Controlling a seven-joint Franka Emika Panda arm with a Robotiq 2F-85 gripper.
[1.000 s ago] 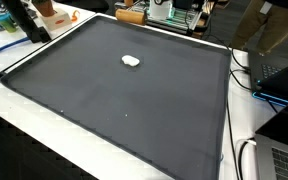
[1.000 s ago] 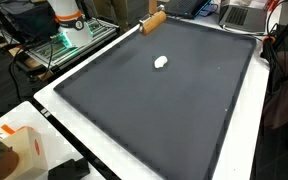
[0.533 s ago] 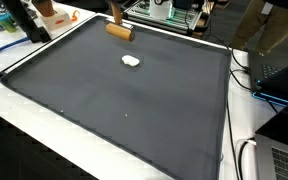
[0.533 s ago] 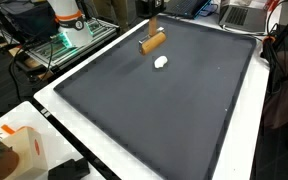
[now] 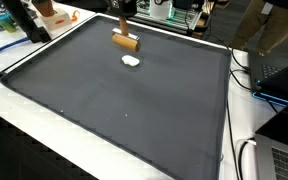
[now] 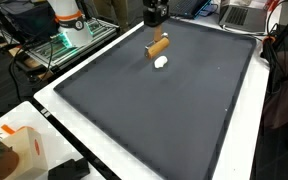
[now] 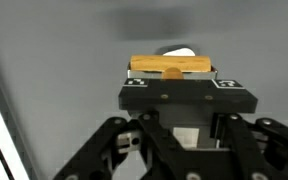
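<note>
Jaws clamping wooden roller (image 5: pixel 127 42), white lump (image 5: pixel 131 60) near

Exterior views overlook the mat (image 5: pixel 124 100) from roughly perpendicular angles.

The dark grey worktop mat (image 5: pixel 134 120) lies open all round; only a small white lump (image 5: pixel 131 61) obstructs, beside the tan wooden roller (image 5: pixel 126 42).

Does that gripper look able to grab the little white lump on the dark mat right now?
Probably not: the gripper is shut on a wooden roller. The white lump lies close by on the mat, with nothing between.
</note>
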